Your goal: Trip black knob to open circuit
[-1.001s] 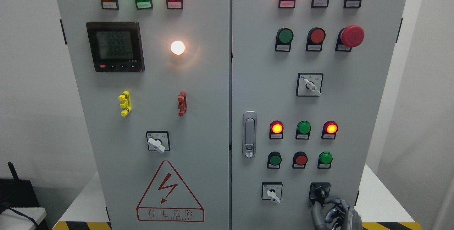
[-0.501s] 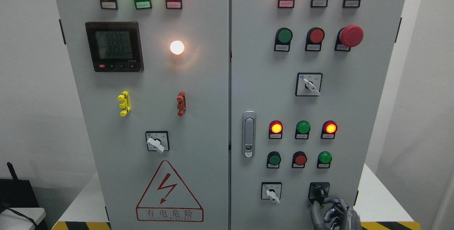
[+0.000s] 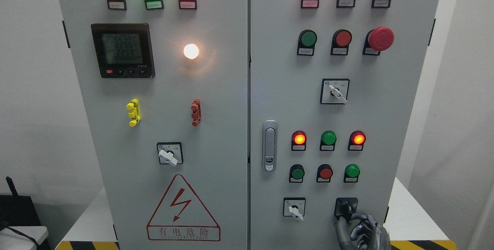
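The black knob (image 3: 346,206) sits on its black square plate at the bottom right of the grey cabinet's right door (image 3: 278,99). My right hand (image 3: 350,219) comes up from the bottom edge just below it. The thumb and curled dark fingers (image 3: 359,217) close around the knob's lower end. The knob's handle points slightly down and to the right. The hand hides the lower edge of the plate. No left arm shows.
A white selector switch (image 3: 294,208) sits left of the black knob, with red and green lamps and push buttons above. A door latch (image 3: 269,146) is on the right door's left edge. The cabinet stands on a white table (image 3: 409,211) with hazard striping.
The whole picture has shifted a few pixels to the left. My right hand has kept its height while staying on the knob. The lamps are unchanged.
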Controlling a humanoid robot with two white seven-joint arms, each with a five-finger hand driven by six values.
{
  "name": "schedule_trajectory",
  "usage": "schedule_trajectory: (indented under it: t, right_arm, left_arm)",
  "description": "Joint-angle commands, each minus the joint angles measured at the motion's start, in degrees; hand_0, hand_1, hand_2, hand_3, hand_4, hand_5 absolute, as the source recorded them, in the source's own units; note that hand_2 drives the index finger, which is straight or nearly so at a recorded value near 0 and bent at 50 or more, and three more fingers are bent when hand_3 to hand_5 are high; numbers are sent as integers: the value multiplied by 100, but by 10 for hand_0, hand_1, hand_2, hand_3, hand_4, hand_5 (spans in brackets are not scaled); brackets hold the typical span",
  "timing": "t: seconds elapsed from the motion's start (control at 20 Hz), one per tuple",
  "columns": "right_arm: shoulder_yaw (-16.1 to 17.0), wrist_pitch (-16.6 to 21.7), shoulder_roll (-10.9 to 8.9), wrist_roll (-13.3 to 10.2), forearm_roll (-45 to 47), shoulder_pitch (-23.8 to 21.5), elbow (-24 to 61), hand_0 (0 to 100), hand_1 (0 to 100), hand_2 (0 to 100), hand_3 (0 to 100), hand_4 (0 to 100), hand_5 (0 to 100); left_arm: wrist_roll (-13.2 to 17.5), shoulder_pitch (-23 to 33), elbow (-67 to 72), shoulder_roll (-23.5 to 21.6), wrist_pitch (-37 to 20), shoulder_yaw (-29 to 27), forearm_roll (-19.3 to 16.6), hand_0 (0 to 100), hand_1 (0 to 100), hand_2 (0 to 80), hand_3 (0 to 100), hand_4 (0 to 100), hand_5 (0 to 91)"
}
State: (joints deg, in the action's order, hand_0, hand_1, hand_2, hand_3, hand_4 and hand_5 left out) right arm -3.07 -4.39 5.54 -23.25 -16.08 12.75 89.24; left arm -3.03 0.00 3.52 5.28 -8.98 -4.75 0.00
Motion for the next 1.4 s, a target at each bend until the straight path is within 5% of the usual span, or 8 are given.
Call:
schedule_trajectory:
  t: [0.0,1.35]
  right_arm:
    - [-53,8,17,-13,43,17,-3,573,758,615,954,915,944]
    - [-150,17,17,49,562,26,-21,572,752,624,956,921,946]
  left_arm:
    - [-4,-44,0,0,2,0,-193,120,389,0,0,0,0]
    - [-4,-44,0,0,2,0,-193,120,389,0,0,0,0]
